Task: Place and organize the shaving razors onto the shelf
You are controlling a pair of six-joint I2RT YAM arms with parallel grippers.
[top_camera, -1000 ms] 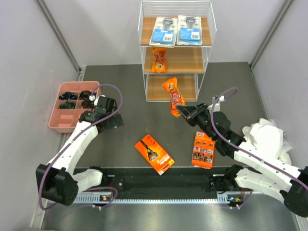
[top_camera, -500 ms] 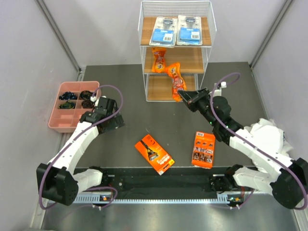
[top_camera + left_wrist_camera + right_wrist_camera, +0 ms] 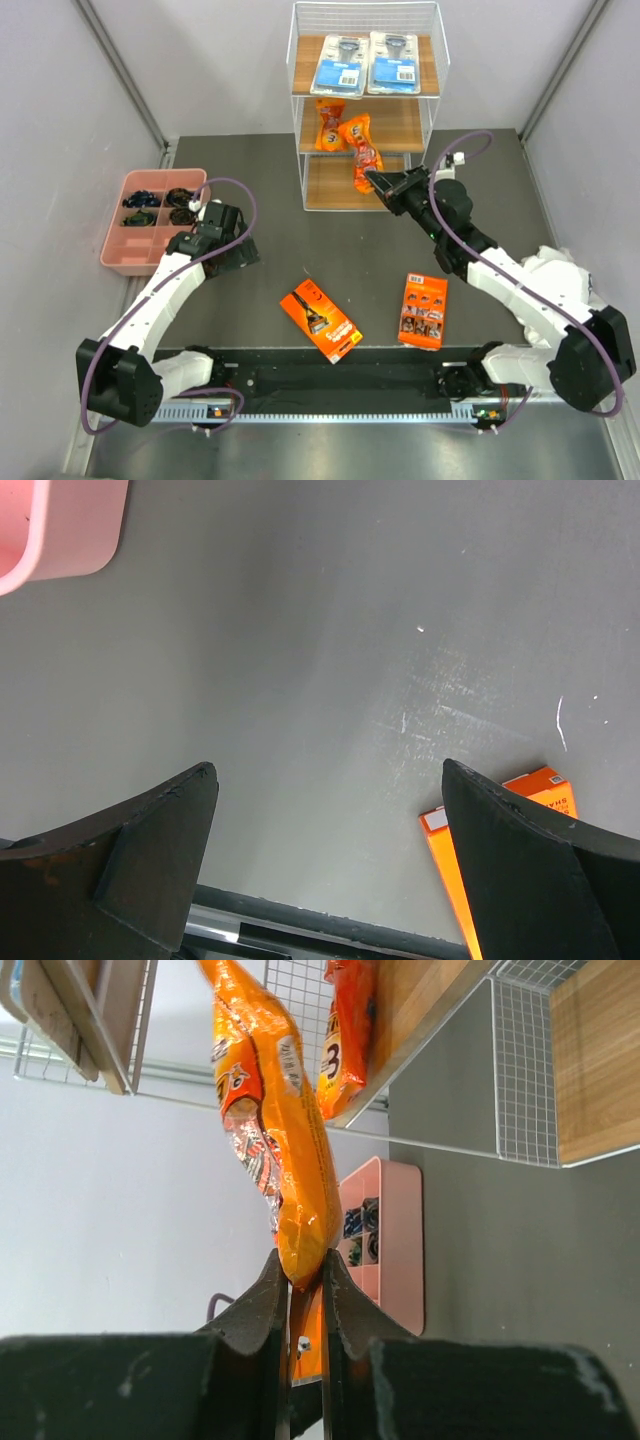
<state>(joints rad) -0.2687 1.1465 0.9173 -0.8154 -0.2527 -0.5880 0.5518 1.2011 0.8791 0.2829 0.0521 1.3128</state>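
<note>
Orange pouch between the right jaws

Top camera is looking down over the dark grey tabletop; both wrist cameras, much closer, are sharing its pink plastic tray

Blister cards: two, side by side on the top board.
Orange pouches: two, at the middle board.
Orange-black box: one, on the table toward its near edge.
Orange card: one, right of the box, toward the same near edge.
Shelf: one, at the table's far edge.
Wooden boards: three.
Pink tray: one, at the table's left edge.
White cloth: one, at the table's right edge.
</note>
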